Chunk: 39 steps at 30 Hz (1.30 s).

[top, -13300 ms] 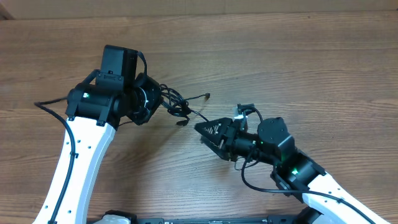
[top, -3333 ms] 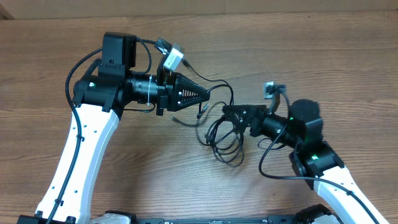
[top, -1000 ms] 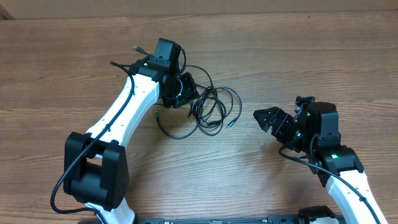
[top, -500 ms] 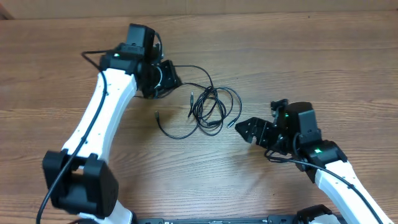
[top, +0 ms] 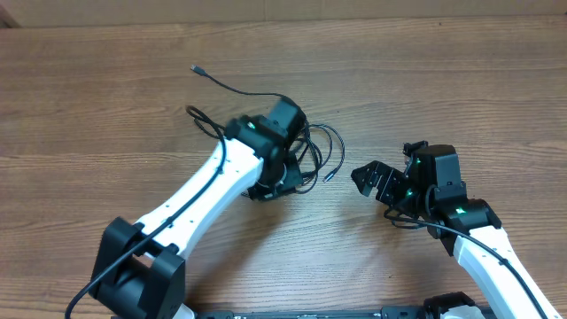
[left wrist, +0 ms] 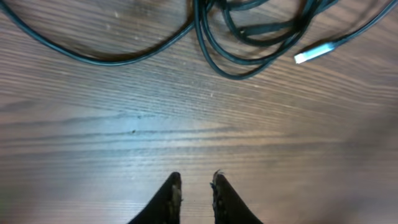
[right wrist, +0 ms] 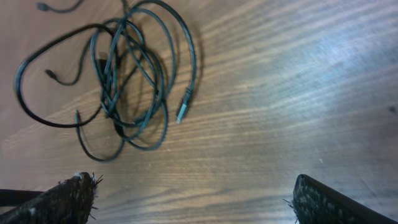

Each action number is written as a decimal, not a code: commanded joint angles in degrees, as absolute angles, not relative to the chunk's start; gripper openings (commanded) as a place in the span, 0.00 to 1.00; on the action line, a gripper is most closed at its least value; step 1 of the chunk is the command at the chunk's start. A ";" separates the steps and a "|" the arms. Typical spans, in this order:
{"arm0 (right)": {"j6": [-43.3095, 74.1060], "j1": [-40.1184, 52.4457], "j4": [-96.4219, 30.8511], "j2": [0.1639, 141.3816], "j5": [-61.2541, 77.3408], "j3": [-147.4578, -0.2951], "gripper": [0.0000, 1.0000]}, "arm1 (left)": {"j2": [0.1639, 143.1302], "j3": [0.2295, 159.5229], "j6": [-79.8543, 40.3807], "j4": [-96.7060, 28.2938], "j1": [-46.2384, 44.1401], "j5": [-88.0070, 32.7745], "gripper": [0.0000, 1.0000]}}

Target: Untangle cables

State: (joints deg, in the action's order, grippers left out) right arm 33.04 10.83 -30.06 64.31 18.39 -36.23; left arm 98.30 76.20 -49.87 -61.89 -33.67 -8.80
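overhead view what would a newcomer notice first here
The tangle of thin black cables at the middle of the table draws the eye, half covered by the white left arm reaching over it. One cable runs out from under that arm up and to the left, ending in a small plug. The right gripper hangs wide open just right of the tangle, holding nothing.

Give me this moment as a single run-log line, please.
cables: tangled loops on table | left gripper: near the cables, barely open, empty | right gripper: wide open, empty, facing the cables
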 commanded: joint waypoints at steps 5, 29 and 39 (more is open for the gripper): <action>33.12 10.41 -33.36 64.31 17.61 -37.56 1.00 | 98.15 63.86 -54.85 -44.71 -35.62 -1.87 0.18; 32.93 10.41 -33.80 64.31 17.63 -37.56 1.00 | 106.08 60.05 -69.76 -33.52 -35.66 -1.58 0.33; 32.93 10.41 -35.38 64.31 17.61 -37.56 1.00 | 106.06 60.16 -72.58 -29.91 -35.62 -10.15 0.30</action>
